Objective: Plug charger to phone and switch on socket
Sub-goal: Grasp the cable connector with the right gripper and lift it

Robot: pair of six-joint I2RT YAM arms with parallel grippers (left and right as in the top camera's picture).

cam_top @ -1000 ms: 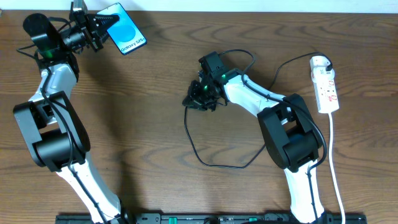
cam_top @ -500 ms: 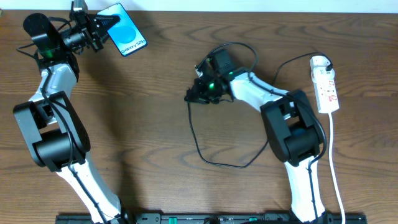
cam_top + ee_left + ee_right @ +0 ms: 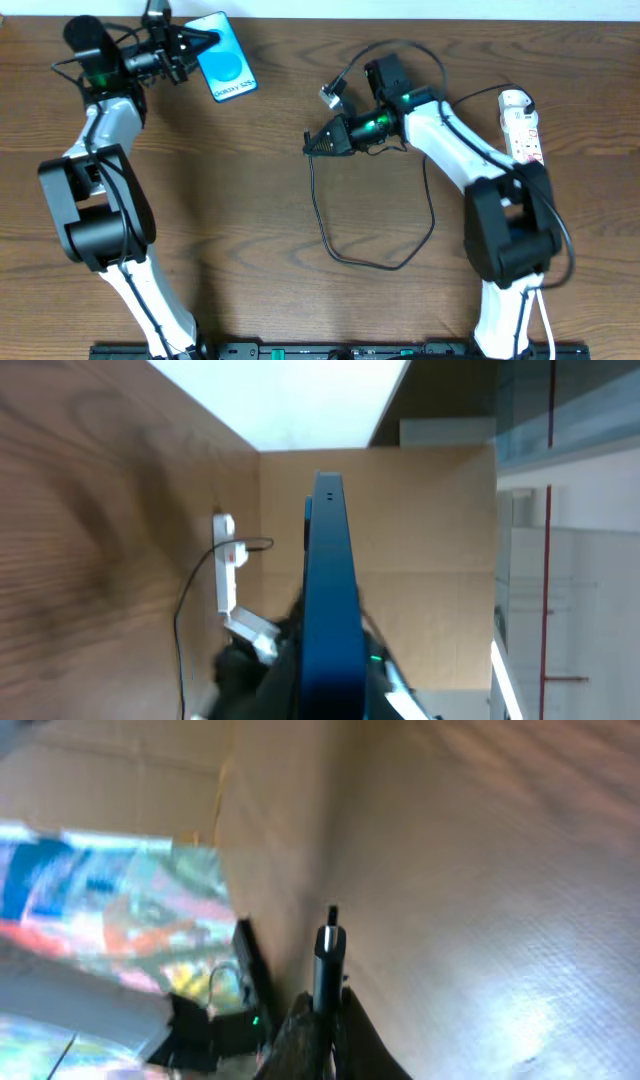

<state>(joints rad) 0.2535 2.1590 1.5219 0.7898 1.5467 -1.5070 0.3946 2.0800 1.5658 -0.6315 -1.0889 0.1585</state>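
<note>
Here, I'm working both arms over the wooden table [image 3: 250, 220]. The left gripper [image 3: 200, 45] is clamped on one end of the phone [image 3: 227, 70] at the far-left corner. The phone's blue screen faces the overhead camera, and the left wrist camera sees it edge-on. The right gripper [image 3: 315, 147], near the middle of the table, points to the left with its fingers pressed together on the charger [image 3: 328, 952] — the small plug sticks out past the fingertips. In the overhead view the black cable trails from the grip in a loose loop below the arm. Plug and phone are well apart. The socket [image 3: 523, 128] lies flat near the right edge — beside the right arm, touched by neither gripper.
</note>
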